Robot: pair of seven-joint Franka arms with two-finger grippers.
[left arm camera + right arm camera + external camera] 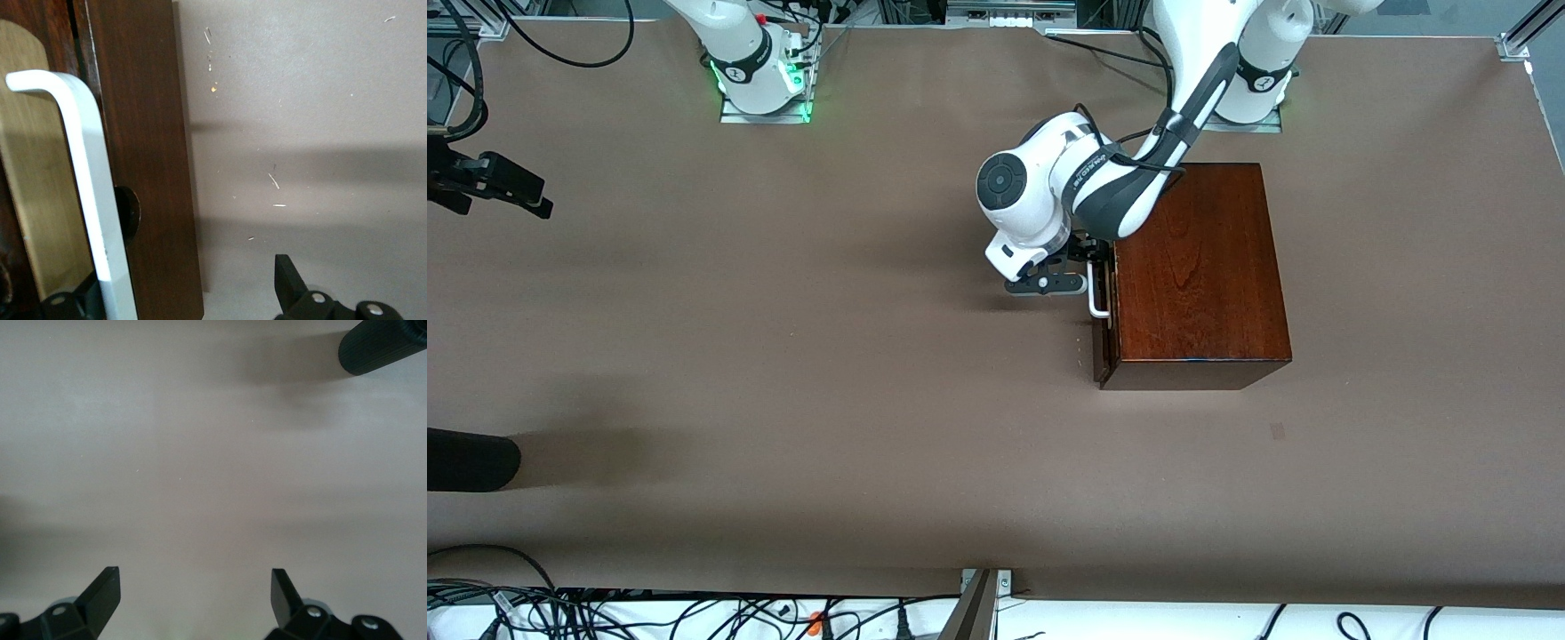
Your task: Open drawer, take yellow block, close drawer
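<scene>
The dark mahogany box stands toward the left arm's end of the table. Its drawer faces the right arm's end, with its front standing slightly out from the box. The white bar handle sits on that front. My left gripper is at the handle, open. In the left wrist view the handle and the dark drawer front lie between its fingers, and pale wood shows beside the front. The yellow block is hidden. My right gripper waits open and empty.
A black cylinder pokes over the table edge at the right arm's end, nearer to the front camera; it also shows in the right wrist view. Cables run along the table's edges. Brown table spreads in front of the drawer.
</scene>
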